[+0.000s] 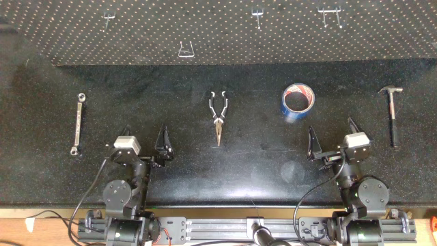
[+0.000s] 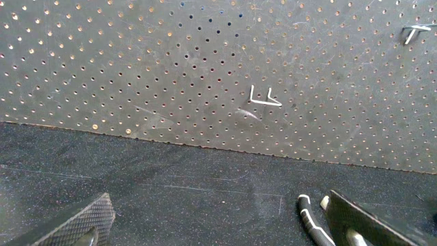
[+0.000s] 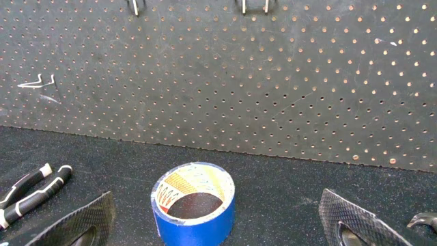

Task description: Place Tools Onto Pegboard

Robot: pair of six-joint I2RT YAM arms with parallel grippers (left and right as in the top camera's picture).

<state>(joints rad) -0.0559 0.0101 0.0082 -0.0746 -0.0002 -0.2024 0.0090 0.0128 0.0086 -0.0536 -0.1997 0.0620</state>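
So, wrench [image 1: 78,124] at the counter's [image 1: 259,167] left end, pliers [image 1: 218,116] mid, tape roll [image 1: 298,101] beside them, hammer [image 1: 391,115] far right, all lying flat, pegboard [image 1: 205,31] with hooks [image 1: 185,50] behind, left hand [image 1: 145,140] wide between wrench and pliers, right hand [image 1: 333,137] wide facing the tape.

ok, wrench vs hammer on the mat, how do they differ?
The wrench lies at the left end of the mat, the hammer at its right end. The wrench is bare silver metal throughout; the hammer has a dark handle and metal head. The wrench lies slightly slanted; the hammer nearly straight, head toward the pegboard. Both lie flat on the mat, not yet hung.
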